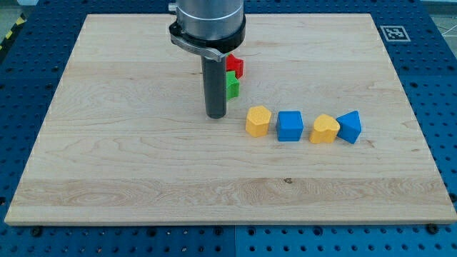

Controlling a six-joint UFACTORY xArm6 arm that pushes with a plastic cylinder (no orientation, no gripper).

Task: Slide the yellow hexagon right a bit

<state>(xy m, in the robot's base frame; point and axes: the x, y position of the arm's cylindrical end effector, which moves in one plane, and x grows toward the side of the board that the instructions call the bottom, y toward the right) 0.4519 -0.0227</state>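
A blue cube [289,126] is seen just right of the yellow hexagon [258,121]; my tip [216,116], a bare rod without jaws, is near its left.

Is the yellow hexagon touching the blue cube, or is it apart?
Apart. A thin strip of board shows between the yellow hexagon and the blue cube.

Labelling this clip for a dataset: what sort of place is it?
Probably a robotics lab bench: a wooden board on a blue perforated table, a fiducial marker at the board's corner, and my tip left of the yellow hexagon.
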